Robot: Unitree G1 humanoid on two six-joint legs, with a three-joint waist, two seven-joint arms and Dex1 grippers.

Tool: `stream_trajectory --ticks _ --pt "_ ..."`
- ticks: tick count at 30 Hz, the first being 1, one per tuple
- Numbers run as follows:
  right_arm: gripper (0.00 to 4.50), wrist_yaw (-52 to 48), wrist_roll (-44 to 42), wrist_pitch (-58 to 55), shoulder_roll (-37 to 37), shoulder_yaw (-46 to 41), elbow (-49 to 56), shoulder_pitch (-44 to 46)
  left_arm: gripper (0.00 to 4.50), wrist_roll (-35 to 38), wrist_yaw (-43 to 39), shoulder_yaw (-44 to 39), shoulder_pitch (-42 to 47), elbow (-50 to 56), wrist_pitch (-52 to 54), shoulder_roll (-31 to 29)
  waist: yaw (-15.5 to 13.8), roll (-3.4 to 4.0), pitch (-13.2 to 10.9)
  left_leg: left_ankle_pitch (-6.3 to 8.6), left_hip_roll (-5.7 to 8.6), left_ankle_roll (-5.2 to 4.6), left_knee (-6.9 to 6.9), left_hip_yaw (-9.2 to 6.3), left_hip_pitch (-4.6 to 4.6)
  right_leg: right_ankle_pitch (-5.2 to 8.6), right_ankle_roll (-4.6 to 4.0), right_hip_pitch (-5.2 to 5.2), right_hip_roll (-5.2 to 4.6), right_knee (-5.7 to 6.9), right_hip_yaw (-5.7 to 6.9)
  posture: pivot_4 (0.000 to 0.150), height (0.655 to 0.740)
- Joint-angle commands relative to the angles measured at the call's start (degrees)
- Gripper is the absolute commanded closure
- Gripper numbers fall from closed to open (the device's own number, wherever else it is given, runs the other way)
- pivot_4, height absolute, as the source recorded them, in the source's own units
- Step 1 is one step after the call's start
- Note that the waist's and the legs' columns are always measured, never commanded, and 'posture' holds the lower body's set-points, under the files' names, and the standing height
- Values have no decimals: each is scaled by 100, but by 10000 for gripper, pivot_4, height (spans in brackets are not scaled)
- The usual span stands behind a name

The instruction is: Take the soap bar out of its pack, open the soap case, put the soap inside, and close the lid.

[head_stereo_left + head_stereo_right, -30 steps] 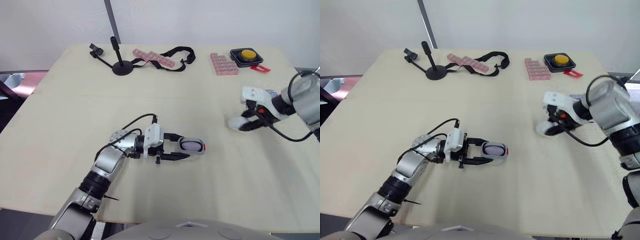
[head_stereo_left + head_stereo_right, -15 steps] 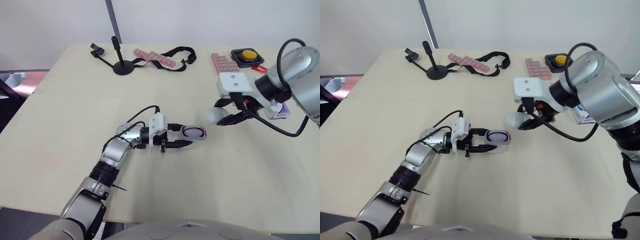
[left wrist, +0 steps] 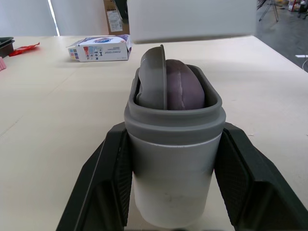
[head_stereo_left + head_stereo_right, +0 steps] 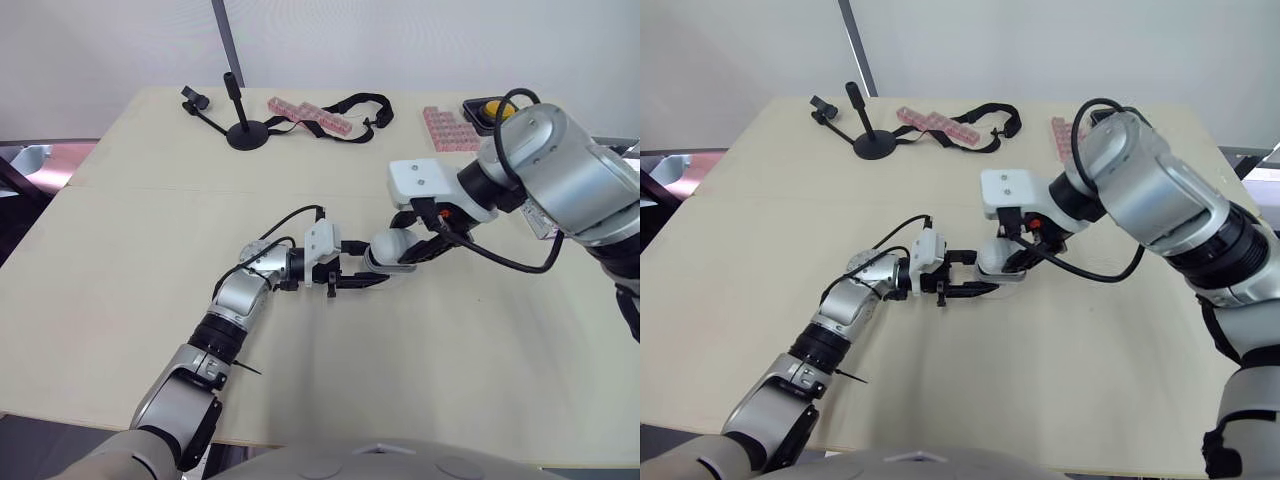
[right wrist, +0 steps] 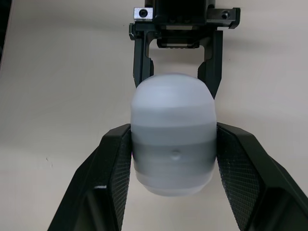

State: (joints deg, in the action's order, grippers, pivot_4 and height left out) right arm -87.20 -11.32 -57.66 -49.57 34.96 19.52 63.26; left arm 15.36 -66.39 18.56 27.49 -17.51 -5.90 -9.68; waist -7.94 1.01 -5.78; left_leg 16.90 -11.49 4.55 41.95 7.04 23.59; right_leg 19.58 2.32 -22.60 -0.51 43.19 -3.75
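The purple soap bar [image 3: 185,89] sits inside the open soap case [image 3: 172,159], in the middle of the left eye view. The left gripper [image 4: 376,266] clamps the case between its two fingers. The lid [image 5: 172,120] is pinched in the right gripper [image 4: 402,252] and now hangs just at the case's open end; I cannot tell if they touch. Half a second ago the lid was apart, more to the right; one second ago it was further right and lower. The soap pack [image 3: 98,48] lies behind.
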Motion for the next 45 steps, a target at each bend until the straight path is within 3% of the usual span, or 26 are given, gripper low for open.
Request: stream_trajectory --ticks 1,41,45 --pt "18851 65 36 10 12 47 17 180 26423 -22 37 -91 72 14 -81 29 2 0 0 0 0 0 0 0 0 0 0 0 0 0 0 1500 7143" --pt "18851 265 359 257 213 536 -484 268 26423 -86 91 -68 25 32 -95 55 9 0 0 0 0 2 0 0 -2 0 0 0 1 4 0 1500 7143" --pt "6859 240 377 307 197 525 -495 246 26423 -94 89 -63 20 28 -102 59 8 0 0 -1 0 2 0 0 -1 0 0 0 1 4 -1 1500 7143"
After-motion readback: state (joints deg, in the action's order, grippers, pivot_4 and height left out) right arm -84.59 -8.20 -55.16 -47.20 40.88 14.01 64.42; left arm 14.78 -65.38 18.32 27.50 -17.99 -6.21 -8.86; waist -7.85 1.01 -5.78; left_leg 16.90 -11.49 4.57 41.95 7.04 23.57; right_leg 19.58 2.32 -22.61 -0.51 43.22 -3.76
